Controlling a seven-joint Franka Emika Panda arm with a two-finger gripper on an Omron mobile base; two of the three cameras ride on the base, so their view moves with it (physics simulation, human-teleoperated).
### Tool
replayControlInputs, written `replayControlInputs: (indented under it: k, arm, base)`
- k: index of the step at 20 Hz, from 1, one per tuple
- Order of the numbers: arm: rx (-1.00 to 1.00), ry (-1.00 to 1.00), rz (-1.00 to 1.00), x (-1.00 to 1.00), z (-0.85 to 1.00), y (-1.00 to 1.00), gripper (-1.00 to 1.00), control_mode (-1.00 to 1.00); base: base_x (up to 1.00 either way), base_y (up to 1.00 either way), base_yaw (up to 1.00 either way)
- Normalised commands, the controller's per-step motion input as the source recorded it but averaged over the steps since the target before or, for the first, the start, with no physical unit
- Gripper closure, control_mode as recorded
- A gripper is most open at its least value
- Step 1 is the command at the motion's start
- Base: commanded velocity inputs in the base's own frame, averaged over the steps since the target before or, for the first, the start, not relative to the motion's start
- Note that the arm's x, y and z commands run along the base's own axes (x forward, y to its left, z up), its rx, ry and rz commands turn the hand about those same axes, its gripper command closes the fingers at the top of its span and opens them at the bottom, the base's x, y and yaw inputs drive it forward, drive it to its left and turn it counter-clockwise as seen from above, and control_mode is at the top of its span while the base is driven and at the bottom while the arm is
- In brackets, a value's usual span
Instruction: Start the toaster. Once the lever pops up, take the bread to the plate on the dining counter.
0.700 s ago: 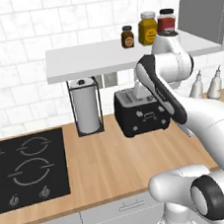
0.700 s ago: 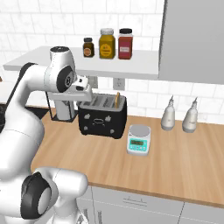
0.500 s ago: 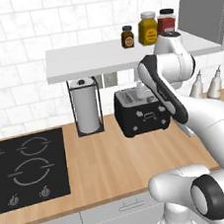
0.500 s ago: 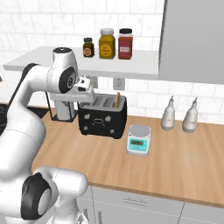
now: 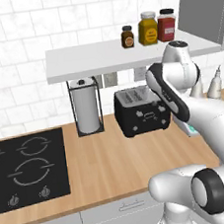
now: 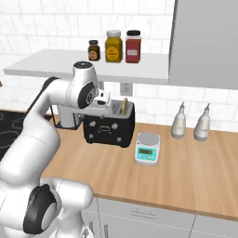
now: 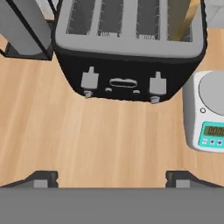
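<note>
Black toaster (image 7: 131,52) on wood table (image 7: 87,140), bread (image 7: 186,19) in end slot, jaws released above, scale (image 7: 209,113) display digits unreadable

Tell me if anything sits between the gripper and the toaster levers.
Nothing visible does. The open gripper hangs above bare wooden counter in front of the toaster; its two levers face it. The scale sits off to one side.

Black toaster (image 7: 127,65) with silvery slotted top, tan-golden bread (image 7: 187,19), white scale (image 7: 205,116), light-wood counter (image 7: 96,140)
</note>
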Motion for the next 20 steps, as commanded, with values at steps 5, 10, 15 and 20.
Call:
replayControlInputs:
  k: [5,10,15,20]
  arm:
    - [0.00,-0.04,-0.01,0.37,-0.56,-0.47,-1.00,-1.00]
    - [0.00,-0.07,0.00,0.06,-0.23,-0.12,1.00,-1.00]
    - [0.03,-0.02,0.00,0.42,-0.10,-0.32,1.00,-1.00]
    - [0.00,0.00,0.00,0.76,-0.26,-0.52,1.00,-1.00]
  base:
    - [0.00,0.00,0.00]
    - [0.00,0.00,0.00]
    - [0.00,0.00,0.00]
    - [0.00,0.00,0.00]
